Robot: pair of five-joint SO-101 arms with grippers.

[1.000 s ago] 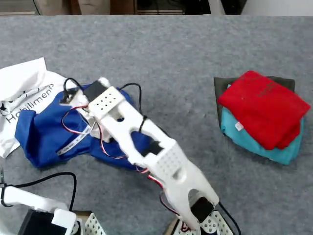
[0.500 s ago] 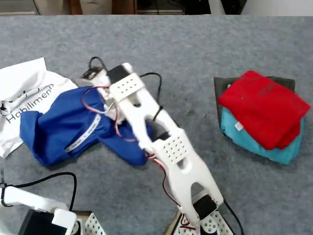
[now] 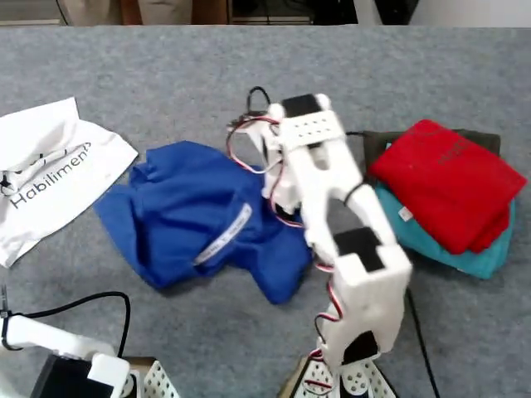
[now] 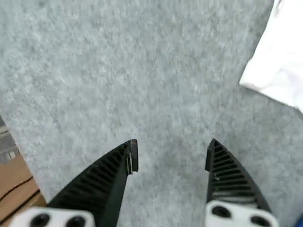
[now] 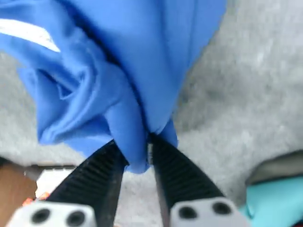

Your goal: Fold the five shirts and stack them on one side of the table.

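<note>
Grey felt table [image 3: 249, 66], with the blue shirt [image 3: 199, 220] crumpled at centre frame.
The right gripper [image 5: 137, 149] is clenched on a bunched fold of the blue shirt, which lies between the white shirt [image 3: 50, 178] at left and the folded red shirt [image 3: 448, 182] over the teal shirt [image 3: 465, 253] at right. The left gripper [image 4: 171, 153] hangs released over bare felt. It would be best to stop short of the stack and spread the cloth flat before folding. Since a second ago the arm has swung from left to centre, pulling the blue shirt clear of the white one.

The blue shirt [image 5: 118, 71] is smooth matt cloth, the table [image 4: 118, 71] fuzzy grey felt, the right gripper [image 5: 137, 151] ribbed black plastic.
</note>
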